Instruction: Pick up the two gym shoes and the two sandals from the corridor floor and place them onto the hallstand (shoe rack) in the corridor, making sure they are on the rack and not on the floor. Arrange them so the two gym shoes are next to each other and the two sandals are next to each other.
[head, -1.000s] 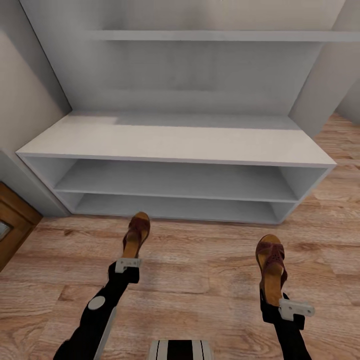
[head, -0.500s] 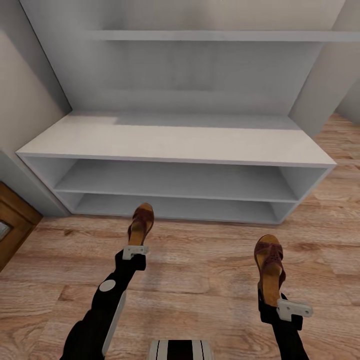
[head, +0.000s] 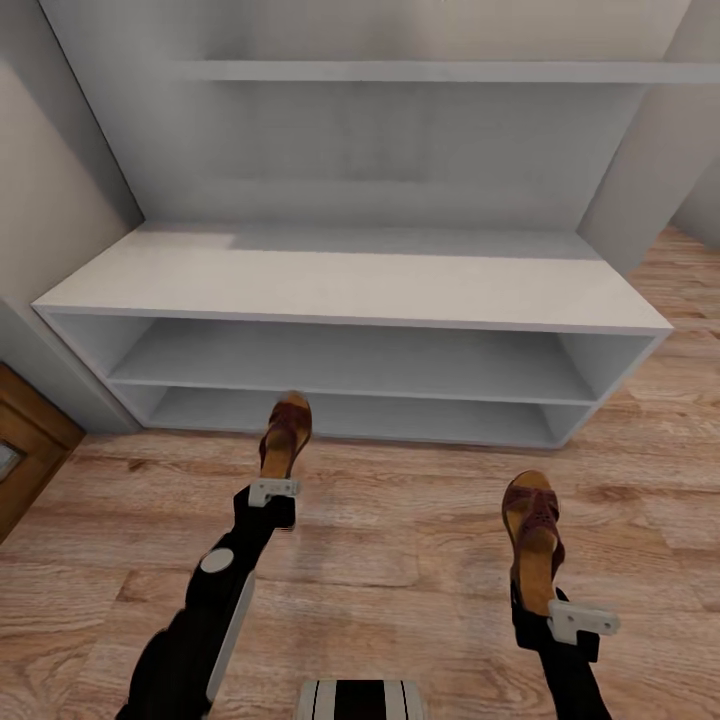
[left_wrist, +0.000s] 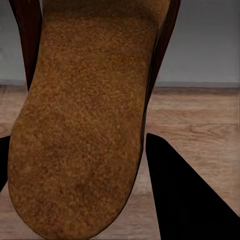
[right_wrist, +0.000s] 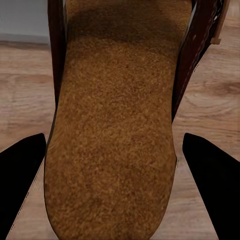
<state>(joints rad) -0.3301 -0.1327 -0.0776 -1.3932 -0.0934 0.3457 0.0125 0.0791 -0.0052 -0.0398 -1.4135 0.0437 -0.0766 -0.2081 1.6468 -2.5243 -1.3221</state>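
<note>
Matt finishes, rough suede.
Showing grainy tan suede footbed (left_wrist: 80, 125), dark leather strap (head: 287, 421), smooth matt white hallstand (head: 350, 285), knotty wood-grain floor (head: 400, 530).

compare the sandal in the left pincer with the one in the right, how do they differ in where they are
The left sandal is held further forward, its toe near the hallstand's bottom tier; the right sandal hangs further back over the corridor floor. The left one tilts slightly rightward; the right one points nearly straight ahead. Both are brown with tan footbeds, each held at the heel.

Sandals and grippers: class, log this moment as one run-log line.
left gripper: shut on left sandal, near rack lower tier | right gripper: shut on right sandal, over floor | rack: no shoes
</note>
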